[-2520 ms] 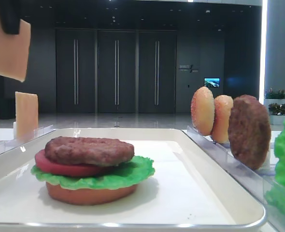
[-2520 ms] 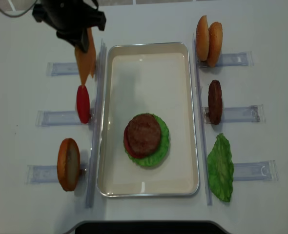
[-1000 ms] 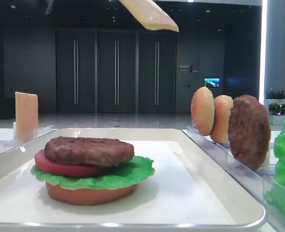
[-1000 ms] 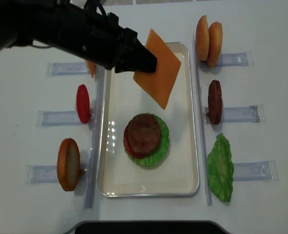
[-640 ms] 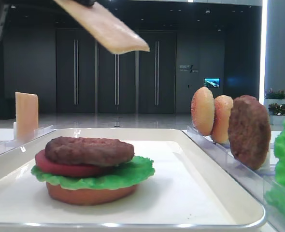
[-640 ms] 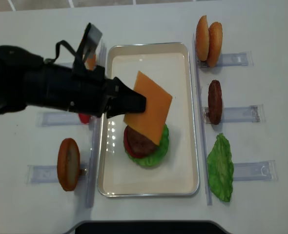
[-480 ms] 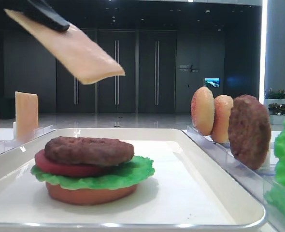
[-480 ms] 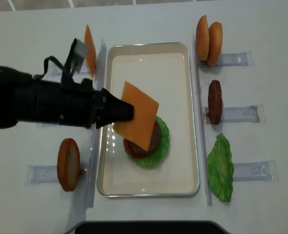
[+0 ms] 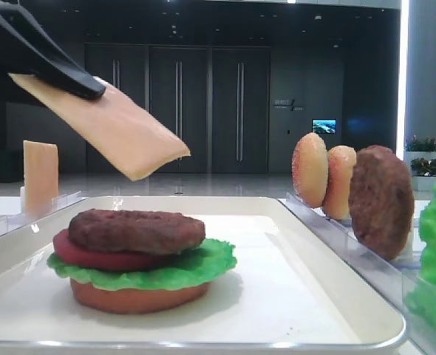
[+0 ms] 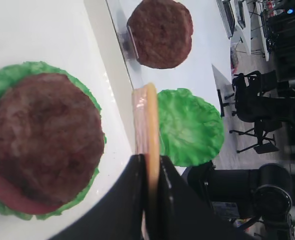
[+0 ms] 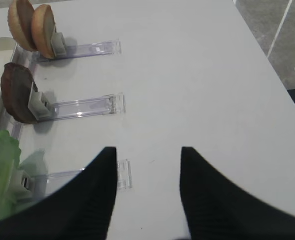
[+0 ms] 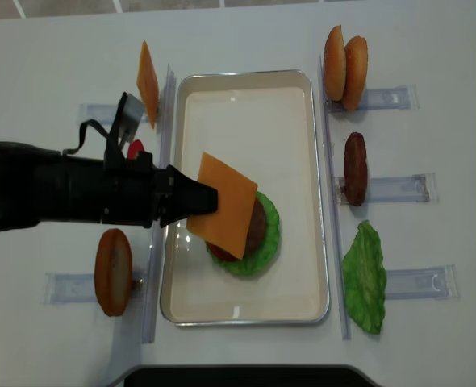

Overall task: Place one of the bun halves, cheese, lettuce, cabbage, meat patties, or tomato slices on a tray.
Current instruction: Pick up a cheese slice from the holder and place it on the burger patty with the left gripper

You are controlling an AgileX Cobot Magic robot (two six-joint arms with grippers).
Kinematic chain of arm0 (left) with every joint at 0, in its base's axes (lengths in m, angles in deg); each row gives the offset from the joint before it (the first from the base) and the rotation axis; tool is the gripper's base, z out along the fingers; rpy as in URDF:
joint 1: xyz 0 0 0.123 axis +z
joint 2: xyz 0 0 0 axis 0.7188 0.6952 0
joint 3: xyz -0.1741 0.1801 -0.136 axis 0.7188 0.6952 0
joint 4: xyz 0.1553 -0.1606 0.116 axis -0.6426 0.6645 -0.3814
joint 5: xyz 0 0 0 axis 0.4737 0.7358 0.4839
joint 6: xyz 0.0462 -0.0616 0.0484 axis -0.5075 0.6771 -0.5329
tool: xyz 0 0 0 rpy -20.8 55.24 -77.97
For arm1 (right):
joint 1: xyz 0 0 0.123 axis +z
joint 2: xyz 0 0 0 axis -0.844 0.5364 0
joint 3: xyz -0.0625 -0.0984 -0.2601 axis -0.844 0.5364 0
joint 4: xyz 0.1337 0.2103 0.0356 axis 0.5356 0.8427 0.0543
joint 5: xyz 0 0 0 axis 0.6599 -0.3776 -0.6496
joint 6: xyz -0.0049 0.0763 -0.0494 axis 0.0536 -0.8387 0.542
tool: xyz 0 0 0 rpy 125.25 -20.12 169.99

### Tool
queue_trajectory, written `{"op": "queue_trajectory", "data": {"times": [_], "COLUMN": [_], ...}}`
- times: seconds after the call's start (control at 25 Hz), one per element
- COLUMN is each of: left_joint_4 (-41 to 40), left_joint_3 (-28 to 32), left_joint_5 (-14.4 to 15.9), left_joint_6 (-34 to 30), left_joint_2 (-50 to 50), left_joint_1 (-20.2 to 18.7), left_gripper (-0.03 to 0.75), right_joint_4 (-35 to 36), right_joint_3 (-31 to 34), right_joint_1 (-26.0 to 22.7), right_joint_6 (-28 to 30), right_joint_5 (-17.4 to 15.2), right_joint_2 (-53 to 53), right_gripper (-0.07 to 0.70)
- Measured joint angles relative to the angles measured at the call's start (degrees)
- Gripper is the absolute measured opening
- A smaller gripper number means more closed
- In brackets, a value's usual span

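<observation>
On the white surface [image 12: 246, 32], the left arm reaches level across the tray [image 12: 302, 121], its left claw [image 12: 191, 201] clenched on the cheese [image 12: 226, 205], held tilted above the meat patty [image 9: 137, 229].

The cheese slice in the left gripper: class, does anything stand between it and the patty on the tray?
Nothing visible does. The cheese slice hangs tilted in the left gripper, with open air between it and the patty on the tray.
</observation>
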Motion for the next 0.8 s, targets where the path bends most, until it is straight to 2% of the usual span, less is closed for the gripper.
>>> {"op": "queue_trajectory", "data": {"times": [0.2, 0.44, 0.8], "left_joint_4": [3.2, 6.0, 7.0], "left_joint_3": [0.0, 0.0, 0.0], "left_joint_5": [0.1, 3.3, 3.4], "left_joint_6": [-3.2, -6.1, -7.2], "left_joint_2": [4.3, 10.5, 11.7], "left_joint_1": [0.0, 0.1, 0.1], "left_gripper": [0.030, 0.030, 0.030], "right_joint_4": [0.0, 0.0, 0.0], "right_joint_3": [0.0, 0.0, 0.0], "right_joint_1": [0.0, 0.0, 0.0], "right_joint_6": [0.0, 0.0, 0.1], "right_joint_5": [0.0, 0.0, 0.0], "right_joint_2": [0.0, 0.0, 0.0], "right_gripper": [0.290, 0.290, 0.290]}}
